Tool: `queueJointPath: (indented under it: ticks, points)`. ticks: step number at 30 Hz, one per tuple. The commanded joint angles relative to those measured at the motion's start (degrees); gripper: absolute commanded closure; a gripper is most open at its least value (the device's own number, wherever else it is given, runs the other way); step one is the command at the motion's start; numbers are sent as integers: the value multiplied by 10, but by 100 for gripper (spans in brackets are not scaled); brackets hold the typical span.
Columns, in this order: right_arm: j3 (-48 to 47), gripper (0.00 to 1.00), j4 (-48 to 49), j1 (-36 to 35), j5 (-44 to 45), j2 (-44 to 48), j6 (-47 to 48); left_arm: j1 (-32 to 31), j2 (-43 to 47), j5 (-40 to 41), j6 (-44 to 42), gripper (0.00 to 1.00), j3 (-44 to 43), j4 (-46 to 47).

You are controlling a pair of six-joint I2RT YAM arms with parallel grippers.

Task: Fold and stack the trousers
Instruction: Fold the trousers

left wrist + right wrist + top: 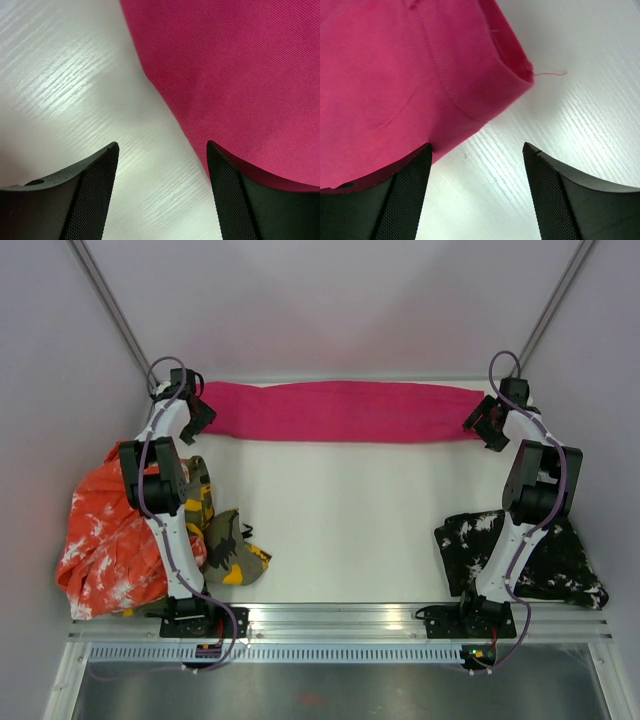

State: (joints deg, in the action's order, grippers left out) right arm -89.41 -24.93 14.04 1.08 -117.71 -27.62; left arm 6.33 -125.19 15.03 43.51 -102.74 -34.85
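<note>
Top external view is showing a crumpled orange-and-white mottled pair of trousers (105, 545) lying at the left edge of the white table (340, 530). An olive-and-yellow camouflage pair (235, 555) is bunching just beside it on the right, near the left arm's base. At the far left, the left gripper (162, 150) is hovering with its fingers spread apart, holding nothing. From there a long plain magenta-pink pair of trousers (340, 410) is stretching as a flat band across the far side. At its right end the right gripper (477, 150) is hanging, fingers parted and empty. A black pair with white splatters (565, 560) is sitting crumpled at the near right.
</note>
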Motion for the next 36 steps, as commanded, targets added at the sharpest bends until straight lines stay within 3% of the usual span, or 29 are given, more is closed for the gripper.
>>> queueJointPath:
  ticks: [1,7,15,17,21,27,28,31,34,36]
  points:
    - [15,22,33,10,36,-9,-29,19,8,-20,37,25,-5,0]
    - [5,41,69,29,44,-51,-38,25,4,-23,39,25,7,0]
    - [-27,85,118,66,24,-87,-40,41,2,-35,75,25,25,1]
    - [-40,90,119,71,23,-92,-35,41,-6,-39,85,24,22,7]
    - [-41,84,120,73,2,-86,-20,41,-22,-55,115,24,24,45]
    - [-47,52,122,71,-92,-76,-2,40,-59,-68,149,26,3,71]
    - [-51,40,116,70,-106,-67,2,40,-72,-69,152,27,-4,73]
    - [-55,31,90,57,-137,-29,11,40,-94,-68,162,31,-18,77]
    - [-33,25,75,41,-144,28,19,40,-108,-71,170,39,-23,91]
    - [-10,24,76,35,-143,71,16,39,-114,-74,174,56,-26,100]
